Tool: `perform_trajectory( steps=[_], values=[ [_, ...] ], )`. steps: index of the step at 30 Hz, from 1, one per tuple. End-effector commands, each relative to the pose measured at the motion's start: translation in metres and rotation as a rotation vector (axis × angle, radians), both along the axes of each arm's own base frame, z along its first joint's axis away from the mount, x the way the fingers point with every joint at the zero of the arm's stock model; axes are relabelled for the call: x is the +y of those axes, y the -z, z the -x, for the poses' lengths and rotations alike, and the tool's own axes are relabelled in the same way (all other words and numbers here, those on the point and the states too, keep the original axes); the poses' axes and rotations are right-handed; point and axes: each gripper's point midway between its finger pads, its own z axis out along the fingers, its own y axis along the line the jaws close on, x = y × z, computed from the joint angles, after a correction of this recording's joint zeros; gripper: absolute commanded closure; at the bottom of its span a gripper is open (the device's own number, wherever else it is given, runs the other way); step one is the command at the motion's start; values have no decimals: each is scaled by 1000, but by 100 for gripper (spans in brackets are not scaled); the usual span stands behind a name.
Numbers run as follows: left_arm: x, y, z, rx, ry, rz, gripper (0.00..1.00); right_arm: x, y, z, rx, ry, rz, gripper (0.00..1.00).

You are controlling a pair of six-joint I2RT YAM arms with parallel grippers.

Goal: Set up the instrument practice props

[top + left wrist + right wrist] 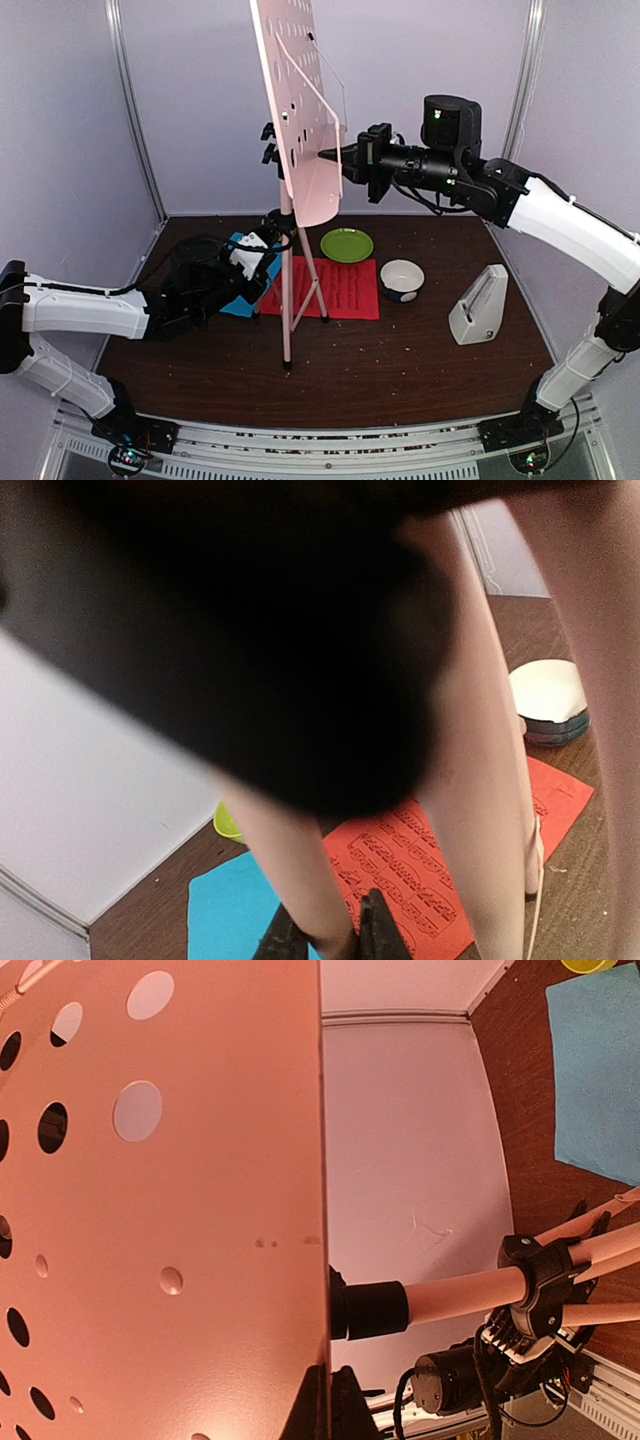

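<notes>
Music stand point(300, 110): pink, upright, fills centre of top view. Hole-dotted desk point(310, 180) reaches top edge, tilted; tripod feet on brown table point(400, 360), centre-left.

Red sheet point(340, 290): flat on table behind the legs, mid-frame. Blue sheet point(238, 303) just left of it, partly under my L arm.

Green plate point(347, 244): beyond red sheet, centre. Metronome point(480, 308): white-grey, upright, right of centre, well apart from stand. White bowl point(401, 280), black base, btwn red sheet & metronome.

R gripper point(330, 155): fingers pinched tight on desk's right edge, mid-height.

L gripper point(325, 942): low by tripod hub; wrist cam, bottom centre, shows fingertips point(385, 935) nearly closed either side of a pink leg point(290, 870), clamping it.
</notes>
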Motion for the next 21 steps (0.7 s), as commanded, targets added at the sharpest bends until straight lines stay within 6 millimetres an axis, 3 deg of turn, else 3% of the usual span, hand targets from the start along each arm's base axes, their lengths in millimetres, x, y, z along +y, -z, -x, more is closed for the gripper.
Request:
perform_trajectory(
  steps=[1,9,15,21],
  values=[
    [-16,19,13,-30,123,-183,100,-41,-118,48,-271,-40,-284,100],
    [-21,28,17,2,152,-152,100,-41,-101,51,-300,-52,-253,97],
    [-18,29,24,-1,175,-156,100,-47,-98,53,-340,-29,-218,51],
    [-16,32,28,9,184,-147,100,-53,-87,51,-358,1,-171,30]
  ],
)
